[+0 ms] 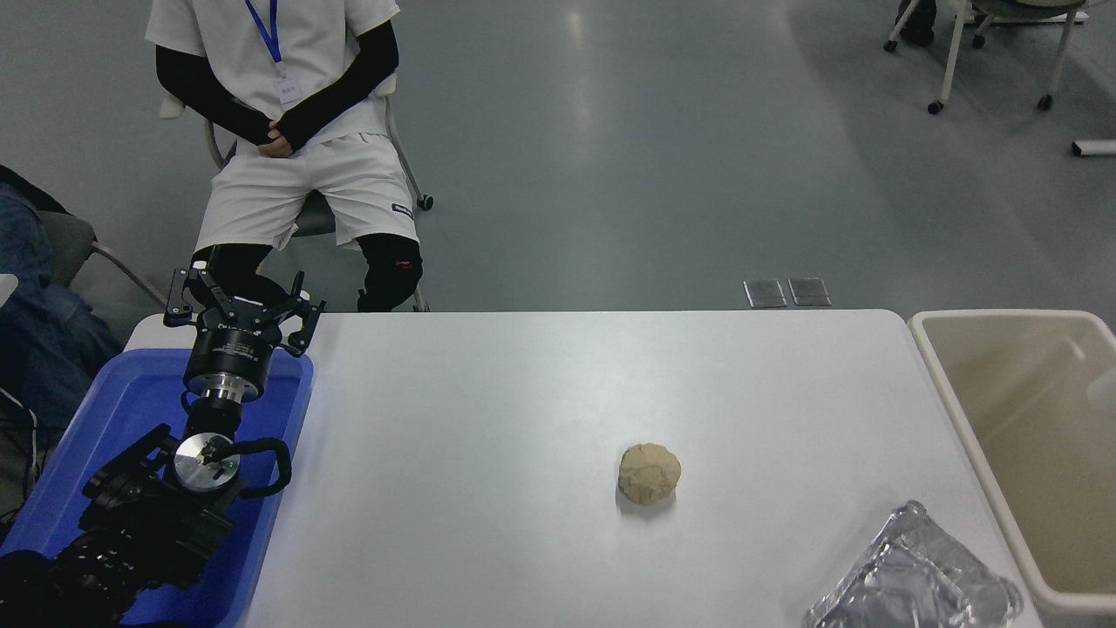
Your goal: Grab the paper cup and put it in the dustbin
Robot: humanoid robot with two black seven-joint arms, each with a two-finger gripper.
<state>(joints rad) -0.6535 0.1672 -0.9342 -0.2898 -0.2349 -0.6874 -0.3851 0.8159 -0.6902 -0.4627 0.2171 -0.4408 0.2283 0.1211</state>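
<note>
Left hand [242, 307] parked open over blue tray [131, 410], frame's lower left; right hand and paper cup unseen; dustbin [946, 384] at right edge.

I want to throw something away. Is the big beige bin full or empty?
Mostly empty, as far as shows. The dustbin shows bare cream walls and floor; only a pale shape shows at the picture's right edge, too cut off to identify.

High head view looking down over table [523, 392]
</note>
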